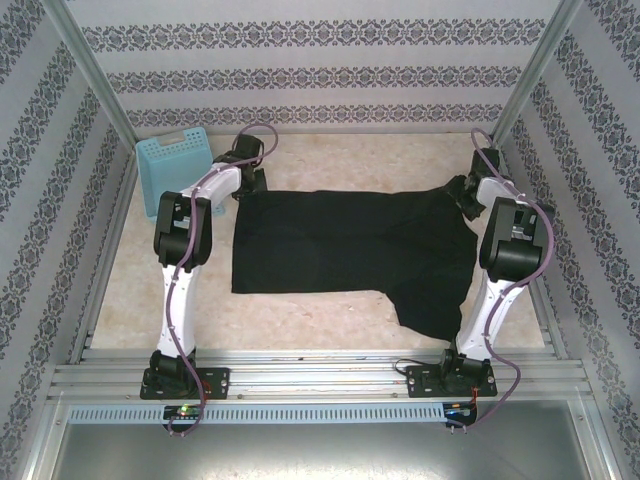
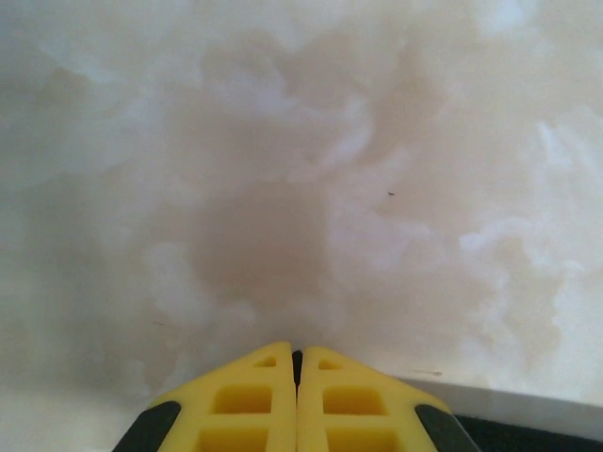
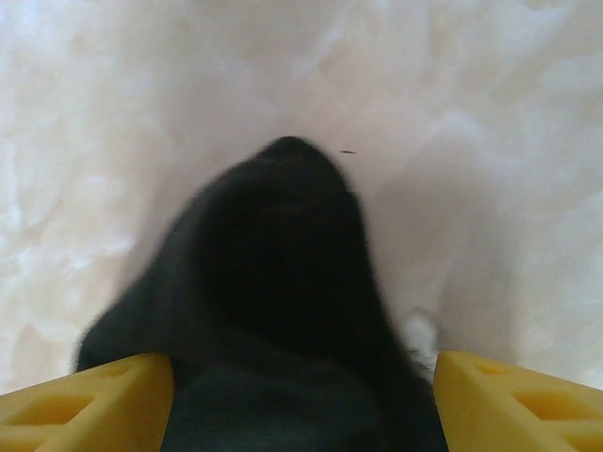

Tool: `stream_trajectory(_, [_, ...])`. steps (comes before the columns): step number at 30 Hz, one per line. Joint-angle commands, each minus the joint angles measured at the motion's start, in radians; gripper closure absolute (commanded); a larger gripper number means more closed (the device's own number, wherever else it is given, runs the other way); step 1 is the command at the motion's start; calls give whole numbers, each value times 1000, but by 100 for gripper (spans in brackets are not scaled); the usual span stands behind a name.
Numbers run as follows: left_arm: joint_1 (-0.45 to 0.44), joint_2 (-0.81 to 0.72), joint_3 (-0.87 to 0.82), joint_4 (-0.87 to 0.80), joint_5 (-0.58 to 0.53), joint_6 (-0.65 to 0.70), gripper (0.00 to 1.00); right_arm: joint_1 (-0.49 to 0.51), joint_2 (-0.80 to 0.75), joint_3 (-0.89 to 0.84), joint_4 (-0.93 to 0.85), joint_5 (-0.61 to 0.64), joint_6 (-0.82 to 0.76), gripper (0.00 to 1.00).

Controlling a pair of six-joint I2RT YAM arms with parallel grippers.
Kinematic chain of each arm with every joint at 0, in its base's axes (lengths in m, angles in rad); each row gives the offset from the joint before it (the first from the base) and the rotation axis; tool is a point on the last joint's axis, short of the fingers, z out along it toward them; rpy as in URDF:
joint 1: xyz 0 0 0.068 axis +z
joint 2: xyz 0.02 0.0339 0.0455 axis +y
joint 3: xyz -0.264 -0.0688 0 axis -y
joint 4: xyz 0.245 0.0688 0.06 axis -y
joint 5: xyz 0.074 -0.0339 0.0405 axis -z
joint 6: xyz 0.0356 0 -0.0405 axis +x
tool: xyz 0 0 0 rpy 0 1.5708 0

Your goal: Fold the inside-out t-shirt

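While the left gripper (image 2: 297,367) is shut at the black t-shirt's (image 1: 350,245) corner, the open right gripper (image 3: 301,386), straddling fabric, should close next.

Pale wallpaper (image 1: 330,55) banded with dark floral stripes closes the back and both sides of the frame, silver metal posts (image 1: 95,75) slant from the upper corners, and a cream marbled tabletop (image 1: 330,320) lies softly lit at centre above grooved aluminium rails (image 1: 320,378).
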Motion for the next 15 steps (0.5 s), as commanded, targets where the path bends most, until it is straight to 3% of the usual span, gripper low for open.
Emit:
stream_trajectory(1, [40,-74,-6,-37,-4,-11,99,-12,26,32,-48,46,21,27])
stream_trajectory(7, [57,-88,-28,-23,22,-22,99,-24,29,33,-54,37,25,30])
stream_trajectory(15, [57,-75,-22,-23,49,-31,99,9,-110,-47,96,-22,-49,33])
